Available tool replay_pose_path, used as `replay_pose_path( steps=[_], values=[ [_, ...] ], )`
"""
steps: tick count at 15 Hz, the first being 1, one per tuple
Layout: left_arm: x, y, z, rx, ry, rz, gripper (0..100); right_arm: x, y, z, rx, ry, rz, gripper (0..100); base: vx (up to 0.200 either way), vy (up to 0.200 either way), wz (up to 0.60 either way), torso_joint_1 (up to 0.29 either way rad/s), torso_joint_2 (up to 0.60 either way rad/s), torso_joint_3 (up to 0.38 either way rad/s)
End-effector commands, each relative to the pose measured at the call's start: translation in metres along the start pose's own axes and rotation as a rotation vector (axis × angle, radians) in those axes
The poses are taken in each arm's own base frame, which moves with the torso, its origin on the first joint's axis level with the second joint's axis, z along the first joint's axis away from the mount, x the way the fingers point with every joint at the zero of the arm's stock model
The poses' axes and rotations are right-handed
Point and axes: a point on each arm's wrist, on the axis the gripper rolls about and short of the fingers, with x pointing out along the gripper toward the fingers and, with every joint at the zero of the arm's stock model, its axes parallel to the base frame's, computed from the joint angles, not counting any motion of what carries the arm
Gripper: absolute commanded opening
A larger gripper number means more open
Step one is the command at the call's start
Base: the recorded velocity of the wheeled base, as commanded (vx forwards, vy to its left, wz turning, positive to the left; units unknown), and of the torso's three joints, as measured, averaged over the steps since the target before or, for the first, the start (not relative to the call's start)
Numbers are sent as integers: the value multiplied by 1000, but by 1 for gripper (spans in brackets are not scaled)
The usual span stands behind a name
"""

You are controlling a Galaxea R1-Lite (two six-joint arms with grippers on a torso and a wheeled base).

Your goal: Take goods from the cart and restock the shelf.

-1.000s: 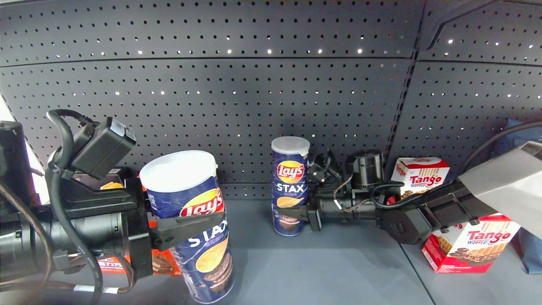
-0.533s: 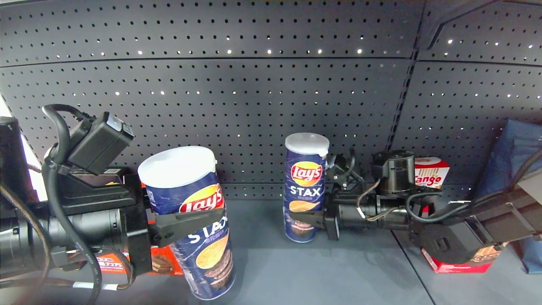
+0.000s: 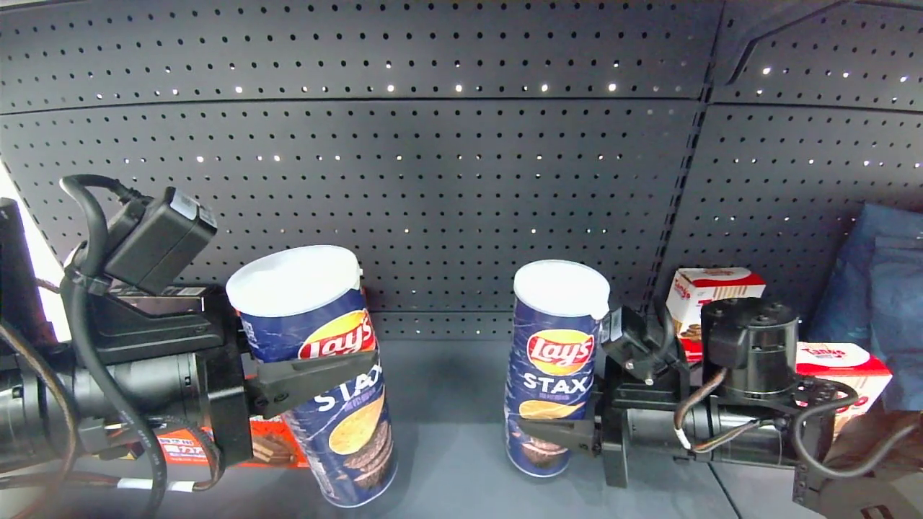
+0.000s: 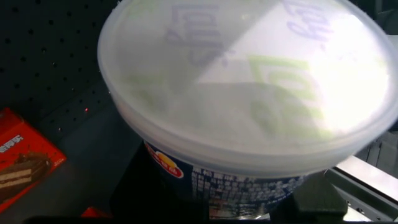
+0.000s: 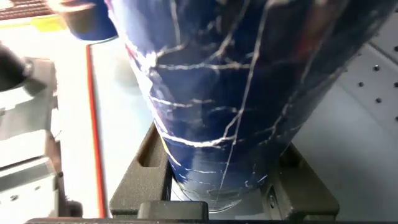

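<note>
Jaws are closed on chips both sides: left gripper [image 3: 317,375] holds the tilted can [image 3: 346,440], right gripper [image 3: 554,432] the upright can [image 3: 559,353].

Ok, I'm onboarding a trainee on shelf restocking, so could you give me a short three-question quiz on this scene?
1. True or false: the left gripper is shut on the left can, and the right gripper is shut on the right can.
2. What stands on the shelf to the robot's right of the right can? A. wafer boxes B. bottles C. bowls
3. Fill in: the left can's lid is ___ in colour.
Key: 1 true; 2 A; 3 white.
</note>
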Motion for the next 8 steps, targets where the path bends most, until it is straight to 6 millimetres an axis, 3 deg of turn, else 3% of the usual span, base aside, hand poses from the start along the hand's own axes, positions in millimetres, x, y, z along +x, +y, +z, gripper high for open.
replay_pose_path(
  steps=[1,8],
  values=[
    [-1,3,1,-2,-4,13,0,-10,12,6,-19,-19,12,0,0,0,0,0,0,0],
    [-2,4,1,-4,-5,23,0,-16,33,-11,1,-28,26,0,0,0,0,0,0,0]
  ],
)
